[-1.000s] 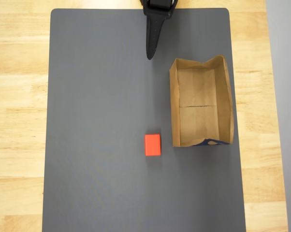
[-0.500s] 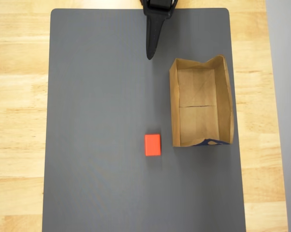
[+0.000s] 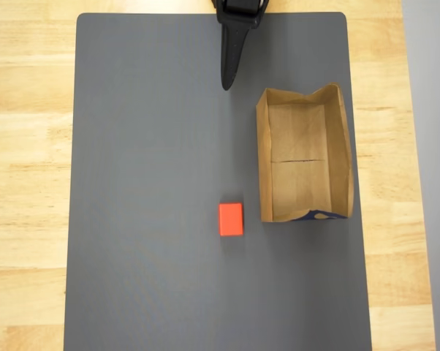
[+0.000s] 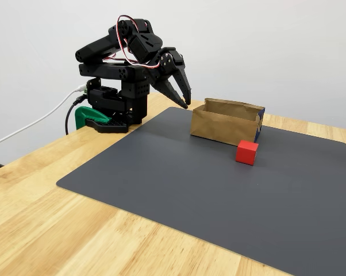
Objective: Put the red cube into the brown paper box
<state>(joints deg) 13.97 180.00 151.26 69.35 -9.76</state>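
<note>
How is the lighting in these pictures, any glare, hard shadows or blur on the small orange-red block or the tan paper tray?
Overhead view: even, soft light, no glare; the small orange-red block and tan kraft paper tray are sharp, with faint shadows. Fixed view: equally diffuse; the block casts a soft shadow on the dark grey mat; the black gripper is crisp.

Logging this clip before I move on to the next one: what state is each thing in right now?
Red cube: lying on the grey mat, beside the box's near end, not touching it, not held.
Paper box: open on top, upright, nothing inside.
Gripper: raised above the mat's far edge, fingers shut, holding nothing.
Arm: folded back over its base.
</note>
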